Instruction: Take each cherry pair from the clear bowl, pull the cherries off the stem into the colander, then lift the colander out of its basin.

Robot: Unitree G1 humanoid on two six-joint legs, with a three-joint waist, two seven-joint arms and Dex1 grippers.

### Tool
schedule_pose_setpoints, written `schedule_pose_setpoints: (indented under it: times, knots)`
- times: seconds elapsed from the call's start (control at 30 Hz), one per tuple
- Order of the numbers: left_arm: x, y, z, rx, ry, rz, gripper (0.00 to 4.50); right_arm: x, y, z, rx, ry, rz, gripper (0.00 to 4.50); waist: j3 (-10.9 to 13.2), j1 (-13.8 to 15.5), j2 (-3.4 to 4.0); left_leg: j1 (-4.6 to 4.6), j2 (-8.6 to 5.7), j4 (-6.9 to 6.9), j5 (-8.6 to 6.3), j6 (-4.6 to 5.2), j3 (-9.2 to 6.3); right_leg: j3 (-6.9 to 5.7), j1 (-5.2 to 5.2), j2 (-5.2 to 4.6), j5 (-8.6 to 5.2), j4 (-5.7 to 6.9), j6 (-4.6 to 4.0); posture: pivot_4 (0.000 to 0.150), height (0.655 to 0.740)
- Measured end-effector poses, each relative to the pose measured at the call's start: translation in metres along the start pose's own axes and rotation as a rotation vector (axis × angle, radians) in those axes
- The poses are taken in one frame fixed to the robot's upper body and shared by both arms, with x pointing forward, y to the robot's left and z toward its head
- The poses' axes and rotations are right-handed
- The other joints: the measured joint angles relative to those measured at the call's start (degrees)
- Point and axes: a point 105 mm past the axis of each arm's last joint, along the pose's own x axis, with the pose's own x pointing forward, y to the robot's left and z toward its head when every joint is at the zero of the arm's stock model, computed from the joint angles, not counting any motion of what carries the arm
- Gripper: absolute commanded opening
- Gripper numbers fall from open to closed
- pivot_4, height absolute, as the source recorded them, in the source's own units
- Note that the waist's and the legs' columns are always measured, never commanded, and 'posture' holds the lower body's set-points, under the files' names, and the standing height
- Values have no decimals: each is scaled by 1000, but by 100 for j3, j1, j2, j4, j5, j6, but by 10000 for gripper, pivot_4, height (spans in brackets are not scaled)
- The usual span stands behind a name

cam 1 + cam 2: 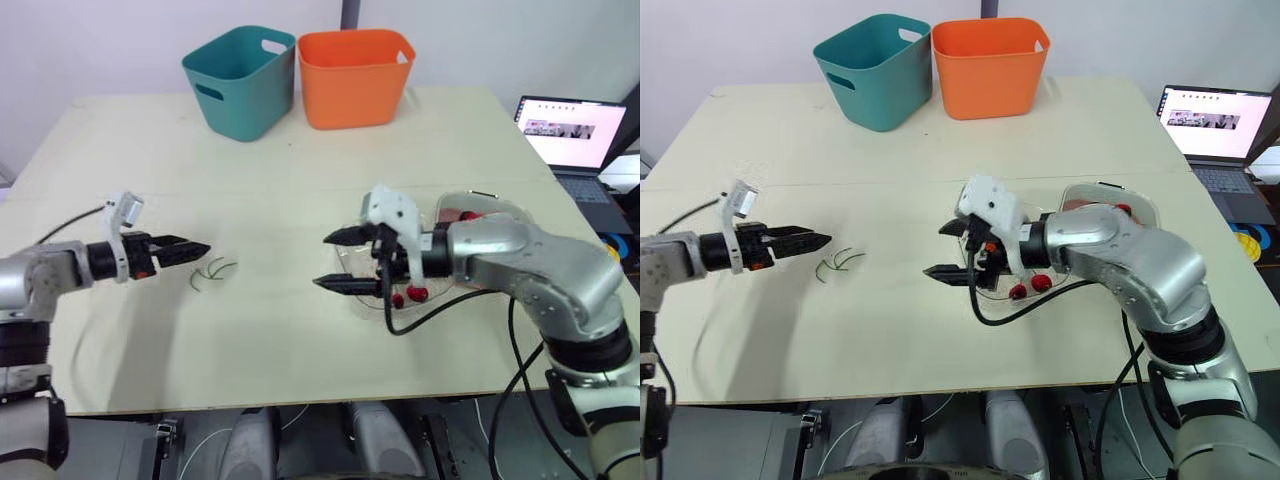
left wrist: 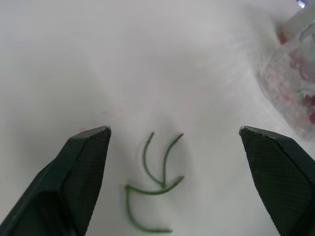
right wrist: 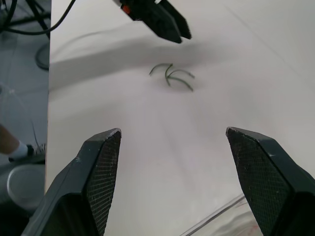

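Note:
Several bare green stems (image 1: pixel 212 270) lie on the pale table (image 1: pixel 150 150), just ahead of my left gripper (image 1: pixel 200 247). The left wrist view shows its fingers open over the stems (image 2: pixel 155 182) and holding nothing. My right gripper (image 1: pixel 335 260) hovers open and empty at the table's middle, pointing toward the stems (image 3: pixel 172 76) and the left gripper (image 3: pixel 162 22). Under and behind the right wrist sits a clear vessel (image 1: pixel 362 298) with red cherries (image 1: pixel 410 295). A second clear vessel (image 1: pixel 485 208) with red fruit lies behind the forearm, mostly hidden. I cannot tell which is the colander.
A teal bin (image 1: pixel 240 80) and an orange bin (image 1: pixel 355 75) stand at the table's far edge. An open laptop (image 1: pixel 570 130) sits off the table to the right. A black cable (image 1: pixel 450 310) loops from my right wrist over the table's near right part.

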Motion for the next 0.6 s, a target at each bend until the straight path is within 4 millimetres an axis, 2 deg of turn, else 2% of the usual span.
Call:
schedule_pose_setpoints:
  times: [0.1,0.2,0.27,0.43,0.6]
  knots:
    - [-3,-11,27,132,-42,-38,42517,-20,-18,7,55,-43,-90,36514,2,39,-3,-5,-3,2,0,-1,2,-2,3,-11,0,-9,0,1500,7400]
    - [2,-49,59,288,-74,-172,43821,-62,-48,7,133,-44,-254,36514,3,111,-4,-16,-7,-1,0,-1,15,-3,6,-24,3,-44,-2,1500,7400]
    - [-1,-67,69,345,-74,-236,43821,-80,-56,7,158,-30,-312,36514,2,102,-4,-15,-6,-11,-2,2,25,-1,9,-23,4,-60,0,1500,7400]
    - [7,-102,61,398,-16,-394,43821,-97,-61,-10,288,114,-330,36514,3,58,-2,-17,2,-24,-5,6,19,-1,-2,-2,3,-59,3,1500,7400]
    - [17,-132,51,469,26,-524,43821,-90,-53,-19,288,267,-268,36514,4,-29,-3,-14,5,-14,-5,7,11,0,-1,6,4,-53,0,1500,7400]
